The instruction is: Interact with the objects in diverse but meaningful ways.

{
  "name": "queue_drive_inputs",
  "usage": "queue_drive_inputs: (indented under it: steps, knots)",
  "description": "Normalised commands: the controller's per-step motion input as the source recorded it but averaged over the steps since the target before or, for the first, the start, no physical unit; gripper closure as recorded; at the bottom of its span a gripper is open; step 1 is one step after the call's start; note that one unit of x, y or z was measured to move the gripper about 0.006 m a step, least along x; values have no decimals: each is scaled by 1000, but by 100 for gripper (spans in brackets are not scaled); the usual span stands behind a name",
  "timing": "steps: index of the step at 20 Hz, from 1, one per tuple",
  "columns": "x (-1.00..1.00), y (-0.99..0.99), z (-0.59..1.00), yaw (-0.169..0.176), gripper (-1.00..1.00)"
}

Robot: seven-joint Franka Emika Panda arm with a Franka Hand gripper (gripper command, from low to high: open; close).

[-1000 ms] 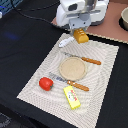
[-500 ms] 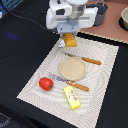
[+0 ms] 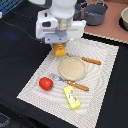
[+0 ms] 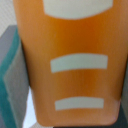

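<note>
My gripper is shut on an orange-brown bread loaf, which sits over the striped mat's far edge, just beside the round tan plate. Whether the loaf touches the mat is unclear. In the wrist view the loaf fills the picture, its white stripes showing, with a grey-teal finger pressed on its side. A red tomato lies on the mat at the exterior view's left. A yellow packet with a red label lies near the mat's front edge. The white fish is mostly hidden by my gripper.
Two wooden-handled utensils flank the plate, one behind it and one in front. A grey pot stands on the brown board at the back. Part of a bowl shows at the exterior view's right edge.
The arm has moved toward the exterior view's left and closer to the camera, carrying the bread loaf along. Tomato, packet, plate and utensils have stayed put.
</note>
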Motion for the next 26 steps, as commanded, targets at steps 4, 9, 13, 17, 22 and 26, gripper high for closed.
queue_drive_inputs:
  steps: [4, 9, 13, 17, 22, 26]
  knots:
    - [-427, -222, -270, -49, 100]
    - [-234, -85, -53, -20, -100]
    - [-86, -10, 374, -6, -100]
    - [-111, -56, 910, -1, -100]
    - [-61, -227, 1000, 0, -100]
    - [0, -554, 896, 93, -100]
